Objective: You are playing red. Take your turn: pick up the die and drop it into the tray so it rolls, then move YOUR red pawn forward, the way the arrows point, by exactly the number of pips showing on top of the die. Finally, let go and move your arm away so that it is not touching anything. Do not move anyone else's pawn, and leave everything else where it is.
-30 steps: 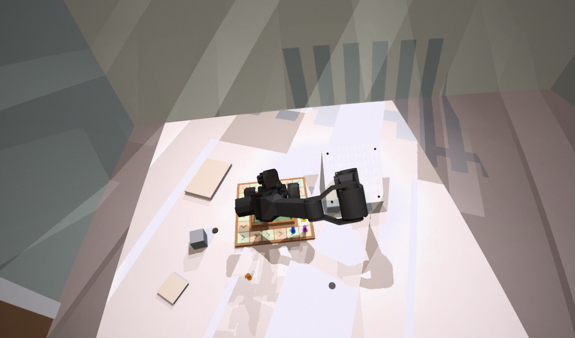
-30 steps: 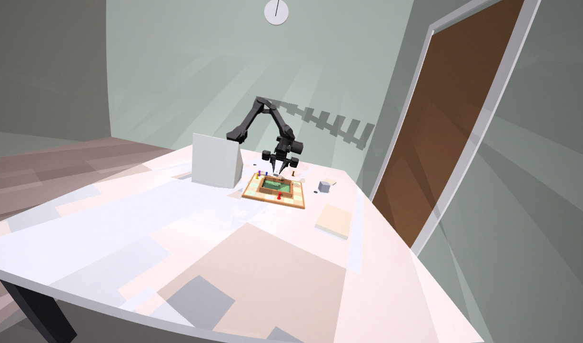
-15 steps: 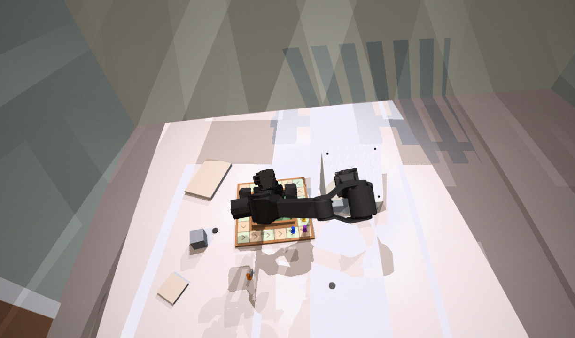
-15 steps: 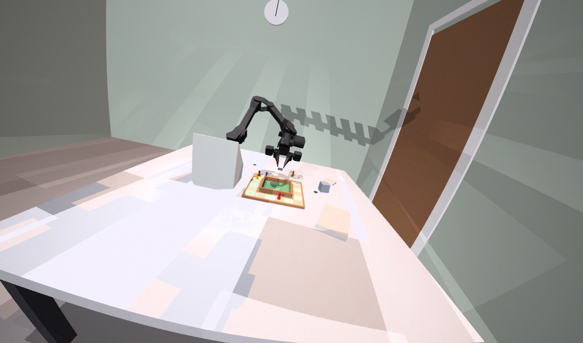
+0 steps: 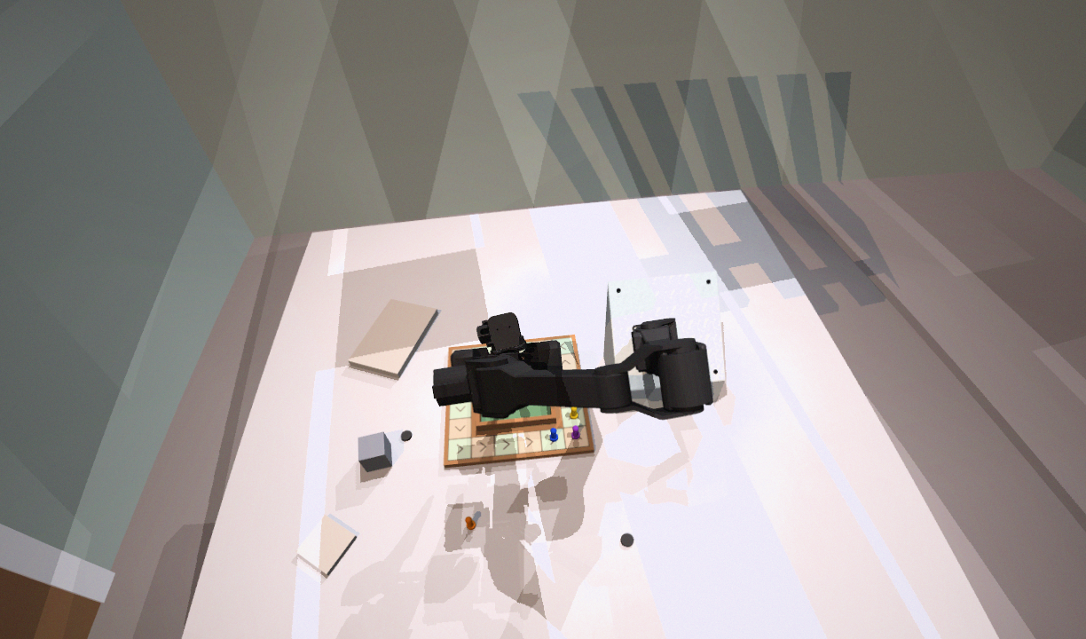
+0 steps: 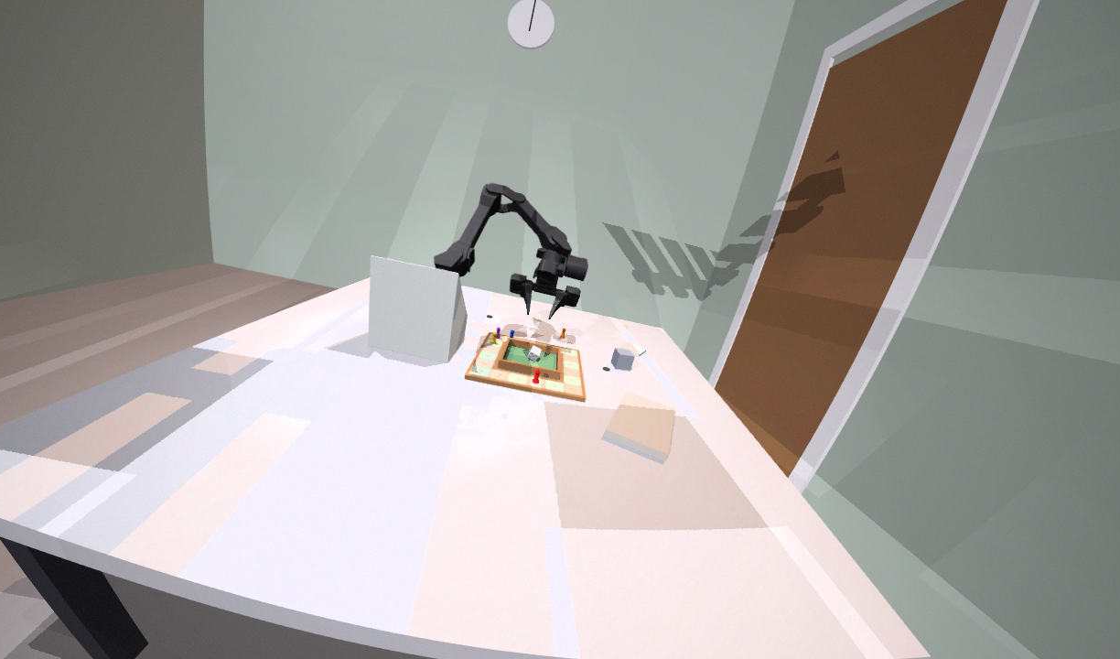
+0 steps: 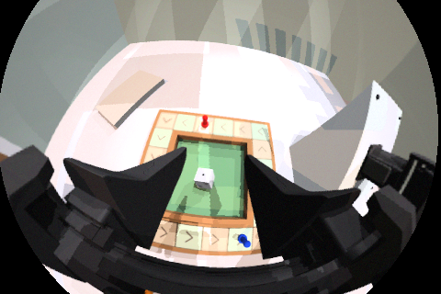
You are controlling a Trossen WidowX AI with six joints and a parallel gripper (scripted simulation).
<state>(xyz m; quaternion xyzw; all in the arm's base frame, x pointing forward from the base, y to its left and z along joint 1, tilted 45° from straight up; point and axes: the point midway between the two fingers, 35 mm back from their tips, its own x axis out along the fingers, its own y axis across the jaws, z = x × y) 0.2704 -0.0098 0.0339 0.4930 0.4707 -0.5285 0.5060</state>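
Most of tray (image 5: 523,414) under arm (image 5: 546,385).

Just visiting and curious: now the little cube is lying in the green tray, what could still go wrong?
The die's pips look small, so the count could be misjudged. The red pawn stands on a narrow track beside the tray wall; the open gripper could knock it over. The blue pawn could get bumped along the track.

Matt black throughout: blocky, faceted arm (image 5: 546,385) links with round drum-like joints, ending in a gripper (image 6: 543,313) with two dark, tapering, pointed fingers; no visible cables or markings.
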